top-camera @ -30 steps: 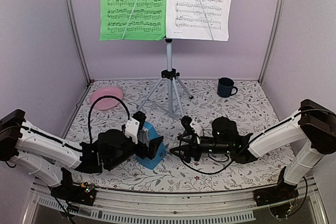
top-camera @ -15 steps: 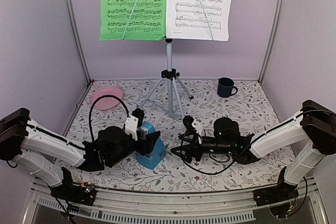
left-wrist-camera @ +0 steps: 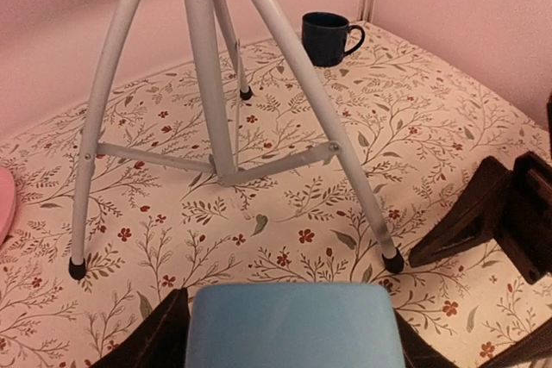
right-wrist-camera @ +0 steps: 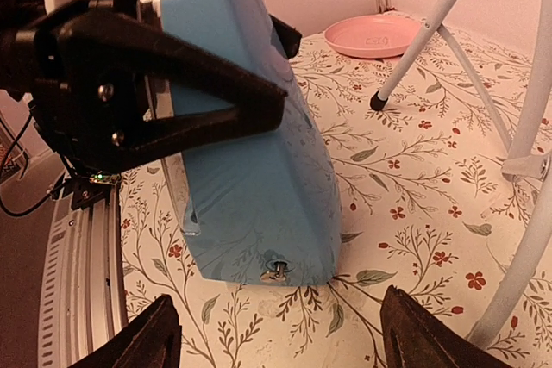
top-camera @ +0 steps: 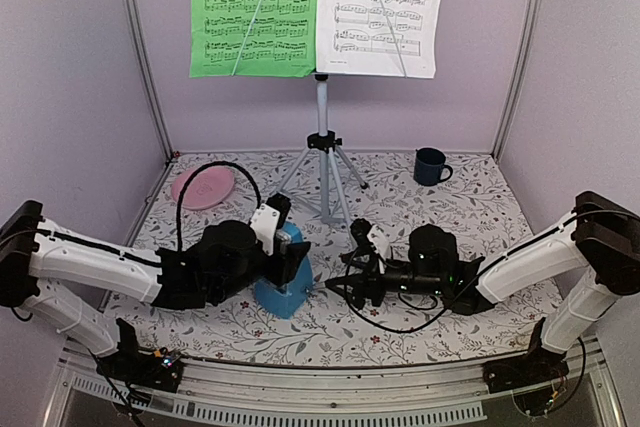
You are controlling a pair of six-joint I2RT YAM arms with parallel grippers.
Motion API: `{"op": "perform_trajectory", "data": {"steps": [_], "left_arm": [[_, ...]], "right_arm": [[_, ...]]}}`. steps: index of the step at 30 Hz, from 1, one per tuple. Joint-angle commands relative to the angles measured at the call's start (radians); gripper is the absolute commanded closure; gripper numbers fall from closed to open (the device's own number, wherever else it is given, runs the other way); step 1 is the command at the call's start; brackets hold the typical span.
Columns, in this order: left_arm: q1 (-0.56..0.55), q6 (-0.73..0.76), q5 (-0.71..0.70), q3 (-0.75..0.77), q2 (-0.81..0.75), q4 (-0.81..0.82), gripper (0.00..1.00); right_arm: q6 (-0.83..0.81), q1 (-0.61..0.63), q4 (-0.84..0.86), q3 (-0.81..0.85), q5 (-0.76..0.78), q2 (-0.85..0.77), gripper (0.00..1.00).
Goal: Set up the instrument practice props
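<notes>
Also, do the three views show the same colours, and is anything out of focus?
Top external view: cool, even light, lavender walls, everything sharp. Left wrist view: warm pink cast; the metronome at the bottom edge is soft, the tripod sharp. Right wrist view: the same warm cast; the fingers of the right tool are dark and blurred.

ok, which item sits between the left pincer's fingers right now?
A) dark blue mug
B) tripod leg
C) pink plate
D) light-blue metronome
D: the left wrist view shows the light-blue metronome filling the gap between the fingers of the left pincer.
</notes>
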Motion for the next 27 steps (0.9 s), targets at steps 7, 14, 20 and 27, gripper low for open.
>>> {"op": "perform_trajectory", "data": {"steps": [7,14,20,27], "left_arm": [[0.012,-0.257,-0.156,0.624,0.113,-0.766,0.86],[0.012,-0.28,-0.129,0.643,0.087,-0.791,0.88],[0.006,-0.272,-0.122,0.641,0.071,-0.795,0.9],[-0.041,-0.108,-0.16,0.555,0.018,-0.636,0.89]], "right_arm": [[-0.082,0.08,0.135,-0.003,0.201,0.034,0.21],[-0.189,0.157,0.231,-0.003,0.443,0.077,0.3],[-0.228,0.172,0.287,-0.017,0.47,0.094,0.39],[-0.244,0.172,0.352,-0.025,0.341,0.129,0.41]]}}
